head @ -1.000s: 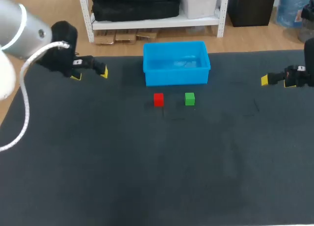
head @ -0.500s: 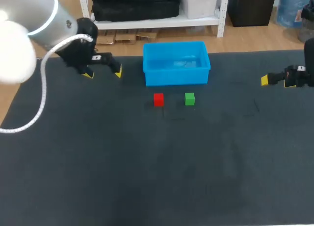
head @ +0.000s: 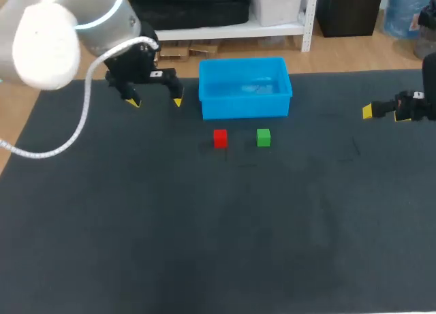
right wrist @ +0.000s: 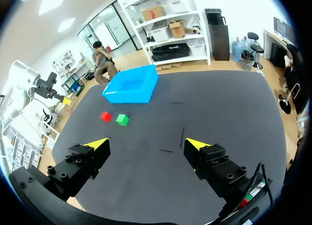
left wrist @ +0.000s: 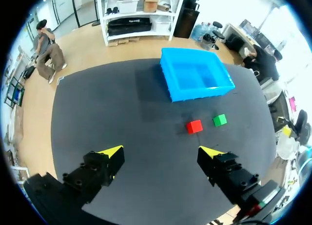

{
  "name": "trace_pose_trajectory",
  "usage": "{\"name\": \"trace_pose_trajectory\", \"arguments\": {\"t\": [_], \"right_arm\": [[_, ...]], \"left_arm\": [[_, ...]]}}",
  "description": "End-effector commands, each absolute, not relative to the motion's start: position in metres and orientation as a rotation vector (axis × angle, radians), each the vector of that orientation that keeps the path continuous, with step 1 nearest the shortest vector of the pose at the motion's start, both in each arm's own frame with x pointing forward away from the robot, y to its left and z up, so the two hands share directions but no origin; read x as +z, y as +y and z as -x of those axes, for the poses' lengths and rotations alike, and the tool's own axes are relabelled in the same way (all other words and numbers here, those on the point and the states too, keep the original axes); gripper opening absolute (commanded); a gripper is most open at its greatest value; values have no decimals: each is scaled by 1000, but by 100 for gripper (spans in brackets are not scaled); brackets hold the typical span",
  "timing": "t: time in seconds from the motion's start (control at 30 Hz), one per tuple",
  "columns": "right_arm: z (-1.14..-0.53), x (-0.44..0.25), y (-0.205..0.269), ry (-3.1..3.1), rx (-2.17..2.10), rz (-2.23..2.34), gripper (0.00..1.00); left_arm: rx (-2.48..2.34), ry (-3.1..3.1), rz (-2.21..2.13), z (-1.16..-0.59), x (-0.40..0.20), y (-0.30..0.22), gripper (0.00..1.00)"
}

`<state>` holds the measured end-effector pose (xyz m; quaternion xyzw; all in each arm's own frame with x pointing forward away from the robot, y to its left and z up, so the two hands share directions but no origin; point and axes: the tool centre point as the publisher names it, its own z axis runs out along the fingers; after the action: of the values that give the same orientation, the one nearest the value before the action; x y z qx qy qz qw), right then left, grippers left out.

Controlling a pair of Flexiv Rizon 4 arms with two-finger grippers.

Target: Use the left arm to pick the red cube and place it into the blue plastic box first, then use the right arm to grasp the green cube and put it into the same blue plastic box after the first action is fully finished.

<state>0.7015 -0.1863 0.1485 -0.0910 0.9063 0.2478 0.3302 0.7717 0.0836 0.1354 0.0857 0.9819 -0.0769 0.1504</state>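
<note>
The red cube [head: 220, 138] and the green cube [head: 263, 137] sit side by side on the dark table, just in front of the blue plastic box [head: 245, 87]. My left gripper [head: 155, 101] hangs open and empty beside the box's left end, left of and behind the red cube. From the left wrist, the red cube [left wrist: 194, 126], green cube [left wrist: 220, 120] and box [left wrist: 196, 75] lie ahead of the open left gripper [left wrist: 163, 151]. My right gripper [head: 381, 111] is at the table's right edge; the right wrist view shows this gripper [right wrist: 146, 143] open, with both cubes [right wrist: 106, 116] [right wrist: 122, 119] far ahead.
The dark mat [head: 218, 232] covers the table. A white cable [head: 61, 147] hangs from my left arm over the left side. The box [right wrist: 131, 85] holds nothing that I can see.
My left arm has swung to the right along the back of the table, bringing its open gripper near the box's left end. The right arm and both cubes have not moved.
</note>
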Motion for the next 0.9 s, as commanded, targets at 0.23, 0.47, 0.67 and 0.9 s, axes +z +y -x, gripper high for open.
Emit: {"name": "trace_pose_trajectory", "arguments": {"t": [0.23,0.47,0.67,0.9], "right_arm": [[-701,149,-186,2370,648,237,100],[-701,149,-186,2370,648,237,100],[-701,149,-186,2370,648,237,100],[-701,149,-186,2370,648,237,100]], "left_arm": [[-37,2940,-185,-783,132,67,100],[-33,2962,-99,-790,130,62,100],[-32,2981,-50,-795,126,58,100],[-37,2997,-39,-802,121,46,100]]}}
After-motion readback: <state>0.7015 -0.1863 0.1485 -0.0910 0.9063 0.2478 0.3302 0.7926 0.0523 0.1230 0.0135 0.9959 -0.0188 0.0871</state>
